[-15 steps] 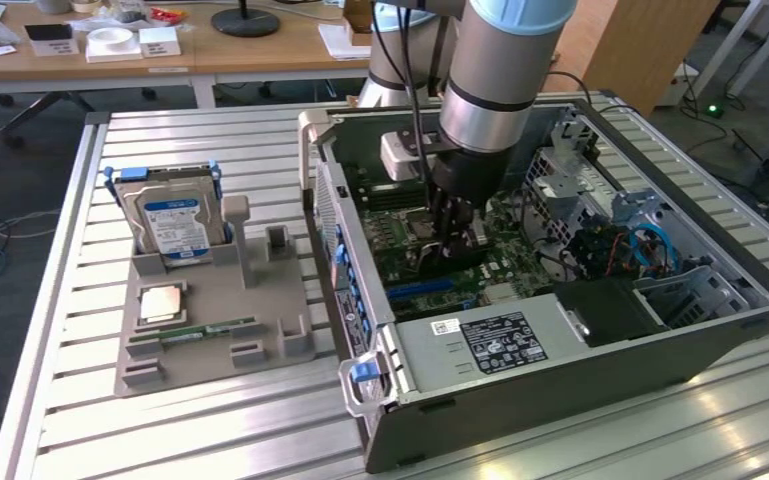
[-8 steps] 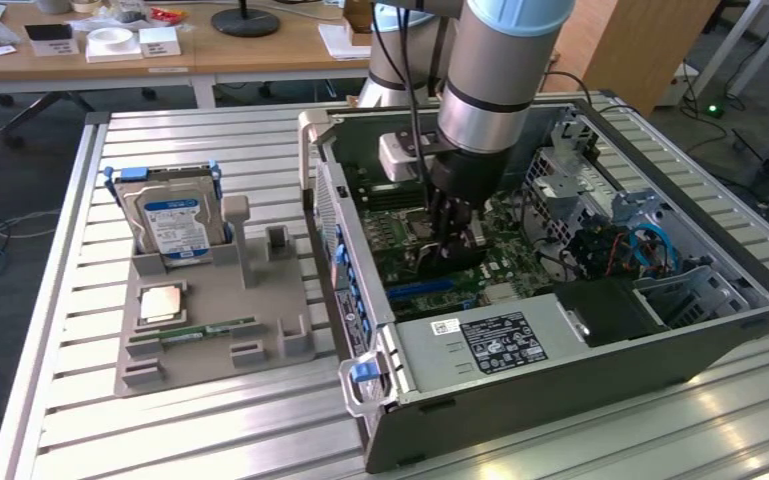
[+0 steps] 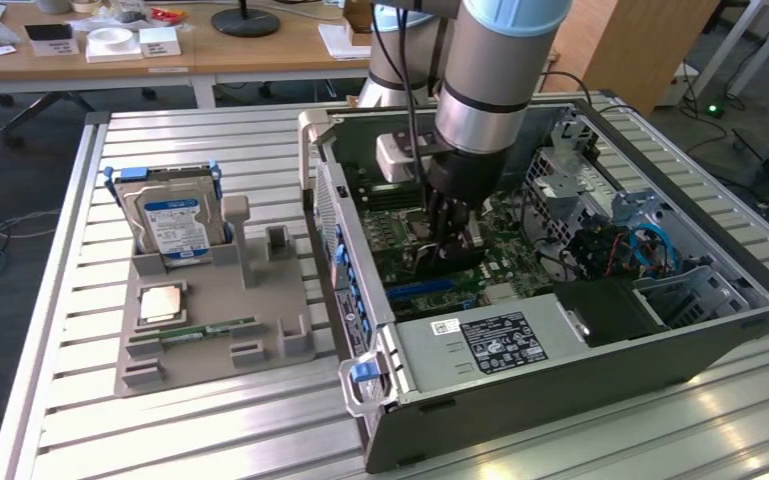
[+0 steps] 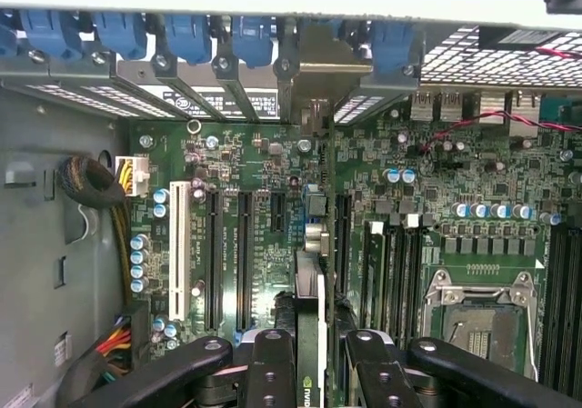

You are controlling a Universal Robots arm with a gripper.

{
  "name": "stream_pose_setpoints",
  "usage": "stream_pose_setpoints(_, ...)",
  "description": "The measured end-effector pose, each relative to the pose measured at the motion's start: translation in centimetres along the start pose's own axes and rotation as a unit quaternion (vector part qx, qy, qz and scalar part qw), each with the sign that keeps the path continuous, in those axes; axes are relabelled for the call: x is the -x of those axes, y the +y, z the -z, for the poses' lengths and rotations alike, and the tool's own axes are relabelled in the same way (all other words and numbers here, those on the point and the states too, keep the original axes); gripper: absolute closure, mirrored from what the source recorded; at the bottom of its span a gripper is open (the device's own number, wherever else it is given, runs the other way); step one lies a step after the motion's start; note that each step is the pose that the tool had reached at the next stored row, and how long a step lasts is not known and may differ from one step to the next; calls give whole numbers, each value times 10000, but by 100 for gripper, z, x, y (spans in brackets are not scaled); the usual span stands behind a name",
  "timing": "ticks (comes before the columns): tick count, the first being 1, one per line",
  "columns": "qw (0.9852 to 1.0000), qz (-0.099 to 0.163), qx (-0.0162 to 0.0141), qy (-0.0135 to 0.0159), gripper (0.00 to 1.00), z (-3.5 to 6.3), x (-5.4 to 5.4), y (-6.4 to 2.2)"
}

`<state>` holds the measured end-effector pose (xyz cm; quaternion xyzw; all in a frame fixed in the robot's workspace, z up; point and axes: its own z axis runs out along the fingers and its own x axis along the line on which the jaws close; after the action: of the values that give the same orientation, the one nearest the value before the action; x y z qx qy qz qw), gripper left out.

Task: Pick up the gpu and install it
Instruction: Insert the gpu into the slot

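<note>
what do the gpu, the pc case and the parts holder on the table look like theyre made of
gpu: seen edge-on in the gripper, green circuit board with a dull silver bracket, likely sheet metal.
pc case: probably painted steel, dark outside, with bare grey perforated panels inside.
parts holder: matte grey, blocky slots, looks like moulded or printed plastic.

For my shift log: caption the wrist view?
Claw shut on the gpu, holding it edge-on over the motherboard slots inside the open case.

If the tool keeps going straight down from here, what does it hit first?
Probably the motherboard. The tool is shut on the gpu, held edge-down over the expansion slots, so the card's lower edge should meet a slot first; depth is unclear.
</note>
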<state>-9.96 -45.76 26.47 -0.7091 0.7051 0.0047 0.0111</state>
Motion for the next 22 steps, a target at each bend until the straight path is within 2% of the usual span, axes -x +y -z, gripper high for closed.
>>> stream_pose_setpoints(22,10000,-1,0,-1,74,-81,-1,12)
